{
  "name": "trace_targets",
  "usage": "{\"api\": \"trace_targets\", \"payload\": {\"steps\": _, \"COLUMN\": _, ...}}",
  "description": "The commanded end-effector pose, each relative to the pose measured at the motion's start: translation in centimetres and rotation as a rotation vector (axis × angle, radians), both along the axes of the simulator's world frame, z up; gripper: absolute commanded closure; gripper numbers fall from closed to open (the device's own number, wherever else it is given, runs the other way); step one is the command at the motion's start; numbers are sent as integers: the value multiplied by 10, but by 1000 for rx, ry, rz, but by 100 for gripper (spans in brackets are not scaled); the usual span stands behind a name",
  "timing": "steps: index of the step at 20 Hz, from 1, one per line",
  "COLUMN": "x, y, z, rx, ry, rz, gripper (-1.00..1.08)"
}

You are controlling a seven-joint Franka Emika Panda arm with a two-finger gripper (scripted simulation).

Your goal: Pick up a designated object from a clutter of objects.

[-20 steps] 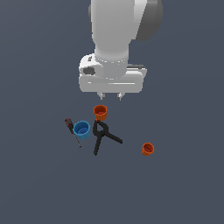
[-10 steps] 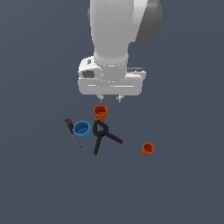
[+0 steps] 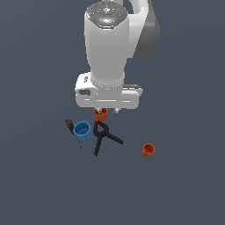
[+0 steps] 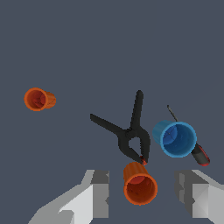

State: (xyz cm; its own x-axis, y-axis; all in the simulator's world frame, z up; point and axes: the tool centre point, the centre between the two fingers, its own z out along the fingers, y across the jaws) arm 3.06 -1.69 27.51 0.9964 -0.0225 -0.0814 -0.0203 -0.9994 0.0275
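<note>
The black spring clamp lies flat on the floor, its two handles spread in a V. An orange cup sits right at its jaw end, and a blue cup rests beside it. The thin red-and-black screwdriver lies on the blue cup's far side. My gripper hangs open above the near orange cup, with that cup showing between its fingers in the wrist view and nothing held.
A second orange cup stands upright apart from the cluster, toward the exterior view's right. The arm's white body rises over the cluster. The floor is plain dark grey.
The arm and gripper have come lower toward the cluster. The objects have not moved.
</note>
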Motion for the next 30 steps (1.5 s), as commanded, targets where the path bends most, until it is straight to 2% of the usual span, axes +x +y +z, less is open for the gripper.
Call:
{"api": "trace_targets", "payload": {"steps": 1, "x": 9, "y": -5, "z": -13, "rx": -3, "ry": 20, "rz": -8, "gripper": -20}}
{"api": "trace_targets", "payload": {"steps": 16, "x": 60, "y": -39, "z": -126, "rx": -31, "ry": 161, "rz": -61, "gripper": -20}}
{"api": "trace_targets", "payload": {"steps": 23, "x": 70, "y": -54, "z": -180, "rx": -47, "ry": 219, "rz": -79, "gripper": -20}}
{"api": "trace_targets", "payload": {"steps": 30, "x": 72, "y": -63, "z": -214, "rx": -57, "ry": 255, "rz": -89, "gripper": -20}}
